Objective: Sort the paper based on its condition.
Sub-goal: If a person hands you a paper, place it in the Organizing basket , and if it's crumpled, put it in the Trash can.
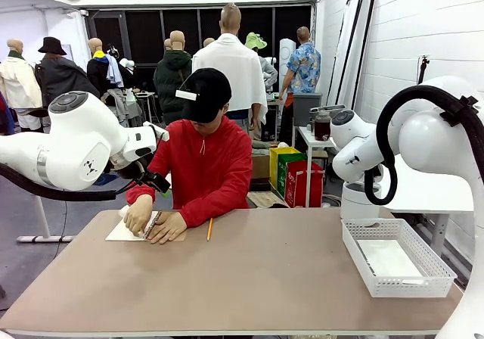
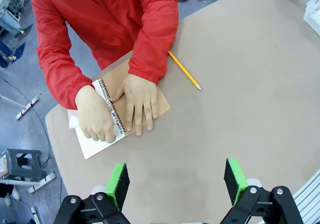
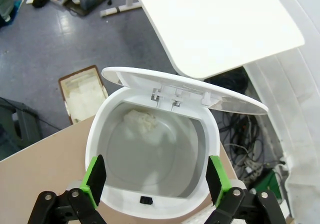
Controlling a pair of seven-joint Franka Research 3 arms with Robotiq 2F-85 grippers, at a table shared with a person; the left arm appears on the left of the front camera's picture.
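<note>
The person's hands (image 2: 117,111) press the notebook (image 2: 150,96) flat, likely to tear out paper (image 2: 92,146); left gripper (image 2: 176,184) and right gripper (image 3: 152,179) wait with fingers released, grasping nothing.

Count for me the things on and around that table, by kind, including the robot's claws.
Spiral notebook: 1
Pencil: 1
White basket: 1
White bin: 1
Crumpled paper in the bin: 1
Grippers, left gripper and right gripper, both open: 2
Total: 7

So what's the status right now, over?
Left gripper jaws open, empty, above table. Right gripper open over white bin. Person's hands pressing notebook on a white sheet. Nothing in the way.
</note>
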